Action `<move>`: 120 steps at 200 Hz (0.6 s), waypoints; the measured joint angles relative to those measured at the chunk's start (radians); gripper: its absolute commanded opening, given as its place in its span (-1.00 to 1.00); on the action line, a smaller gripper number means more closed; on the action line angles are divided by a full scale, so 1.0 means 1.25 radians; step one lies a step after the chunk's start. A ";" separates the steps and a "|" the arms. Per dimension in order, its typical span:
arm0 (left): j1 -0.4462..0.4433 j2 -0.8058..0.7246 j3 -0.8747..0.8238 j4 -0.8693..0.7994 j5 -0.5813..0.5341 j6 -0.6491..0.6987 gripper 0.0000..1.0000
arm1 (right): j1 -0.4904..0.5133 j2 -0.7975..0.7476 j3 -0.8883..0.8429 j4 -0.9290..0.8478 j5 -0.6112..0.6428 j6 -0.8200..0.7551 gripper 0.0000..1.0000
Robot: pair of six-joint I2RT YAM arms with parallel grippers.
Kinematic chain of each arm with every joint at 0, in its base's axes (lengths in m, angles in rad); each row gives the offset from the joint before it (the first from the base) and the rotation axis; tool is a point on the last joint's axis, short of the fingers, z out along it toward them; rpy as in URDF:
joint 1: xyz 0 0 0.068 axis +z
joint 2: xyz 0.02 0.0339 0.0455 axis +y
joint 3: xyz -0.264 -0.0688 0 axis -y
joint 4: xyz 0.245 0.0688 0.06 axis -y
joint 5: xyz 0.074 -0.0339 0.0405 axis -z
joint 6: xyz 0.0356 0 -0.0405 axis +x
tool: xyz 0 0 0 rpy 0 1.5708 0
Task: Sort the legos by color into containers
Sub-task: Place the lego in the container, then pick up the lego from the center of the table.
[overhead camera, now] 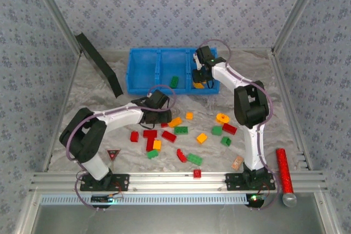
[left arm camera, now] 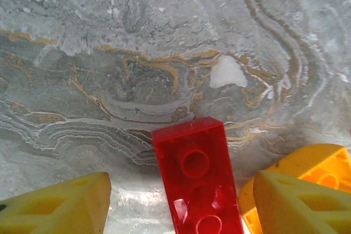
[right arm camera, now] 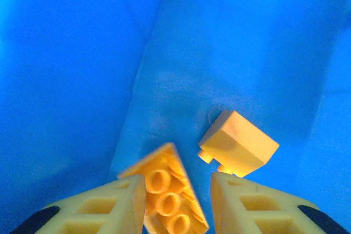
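Releasing the orange brick (right arm camera: 164, 198) cleanly means opening the right gripper (right arm camera: 176, 184) wider over the blue tray's (overhead camera: 159, 51) right compartment; its fingers sit narrowly apart around the brick, grip uncertain. The left gripper (left arm camera: 182, 182) hangs wide open astride a red brick (left arm camera: 197, 163) on the table (left arm camera: 164, 53).

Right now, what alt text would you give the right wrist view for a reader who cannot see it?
Looking down into a compartment of the blue tray, the right gripper straddles an orange-yellow studded brick; whether it grips it is unclear. A second, smaller orange-yellow brick lies just beyond on the tray floor.
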 measured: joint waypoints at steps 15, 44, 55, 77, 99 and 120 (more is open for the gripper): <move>-0.001 0.012 0.001 0.001 -0.002 -0.006 0.39 | 0.000 0.000 0.000 0.001 0.000 0.000 -0.24; -0.004 0.040 0.014 0.007 -0.005 -0.017 0.36 | 0.000 -0.003 -0.013 0.014 -0.006 -0.006 -0.23; -0.005 0.049 0.020 0.012 -0.008 -0.018 0.34 | 0.000 -0.012 -0.028 0.016 -0.009 -0.006 -0.23; -0.005 0.062 0.028 0.025 -0.012 -0.023 0.30 | 0.000 -0.042 -0.060 0.018 -0.016 -0.006 -0.22; -0.005 0.063 0.029 0.036 -0.019 -0.033 0.26 | 0.000 -0.086 -0.091 0.020 -0.021 -0.006 -0.22; -0.005 0.066 0.035 0.038 -0.027 -0.037 0.25 | 0.000 -0.123 -0.110 0.028 -0.021 -0.006 -0.22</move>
